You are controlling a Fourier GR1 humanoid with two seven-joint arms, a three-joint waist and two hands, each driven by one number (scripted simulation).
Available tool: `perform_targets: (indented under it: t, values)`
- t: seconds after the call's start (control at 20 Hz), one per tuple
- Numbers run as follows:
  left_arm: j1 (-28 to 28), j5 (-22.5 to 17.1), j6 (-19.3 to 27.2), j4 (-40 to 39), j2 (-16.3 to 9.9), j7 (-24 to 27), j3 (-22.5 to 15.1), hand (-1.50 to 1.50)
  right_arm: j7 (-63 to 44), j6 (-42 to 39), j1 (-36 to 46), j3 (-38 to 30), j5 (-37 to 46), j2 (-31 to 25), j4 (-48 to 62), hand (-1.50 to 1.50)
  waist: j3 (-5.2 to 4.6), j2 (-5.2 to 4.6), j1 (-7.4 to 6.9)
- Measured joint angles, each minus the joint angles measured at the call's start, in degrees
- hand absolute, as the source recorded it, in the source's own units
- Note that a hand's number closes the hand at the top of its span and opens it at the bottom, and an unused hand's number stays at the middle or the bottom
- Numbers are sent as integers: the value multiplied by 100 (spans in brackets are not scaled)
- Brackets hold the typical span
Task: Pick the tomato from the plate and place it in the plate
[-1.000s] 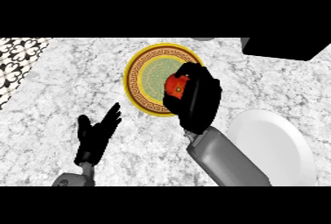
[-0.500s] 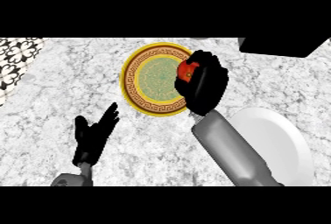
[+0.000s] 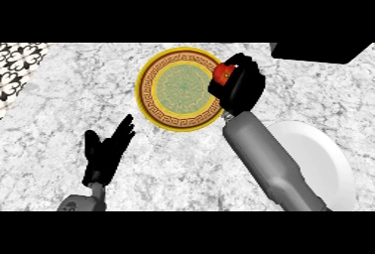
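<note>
A: Head view. What are you holding?

B: Your right robot hand [image 3: 238, 89] is curled around the tomato [image 3: 222, 73], red showing between its fingers, at the right rim of the patterned plate [image 3: 157, 101]. I judge it lifted clear, though you can't be sure from this angle.

A: And the other one?

B: Your left robot hand [image 3: 104, 154] rests with straight fingers over the desk [image 3: 66, 99], below and left of the patterned plate.

A: Which step is this?

B: The carry, I'd say. The white plate [image 3: 326, 158] lies below and right of the patterned plate, partly under your right forearm. You'd next swing back over it, lower, then release.
</note>
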State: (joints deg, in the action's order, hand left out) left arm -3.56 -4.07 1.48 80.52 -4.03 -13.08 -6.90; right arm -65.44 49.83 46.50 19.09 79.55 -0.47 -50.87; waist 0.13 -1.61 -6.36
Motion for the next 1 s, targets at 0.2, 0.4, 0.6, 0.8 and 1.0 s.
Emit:
perform_targets:
  t: [0.2,0.4,0.6,0.8,1.0]
  values:
    - [-100,5,-20,-21,5,-73,-17,0,74,30,212,-129,-964,19,680,-150,1,-35,-72]
    - [-103,12,-51,-35,13,3,-30,0,514,454,372,-158,-1900,33,1157,-150,9,-62,-118]
    - [-98,-9,-74,-39,-22,16,16,0,1158,898,433,-80,-2602,30,1241,-150,14,-61,-98]
    - [-79,-11,-79,-68,-21,78,39,0,1723,1524,419,-38,-2999,19,1132,-150,19,-46,-57]
    - [-91,-55,-77,-118,-47,60,127,0,2069,2038,299,84,-3538,12,963,-150,15,-10,30]
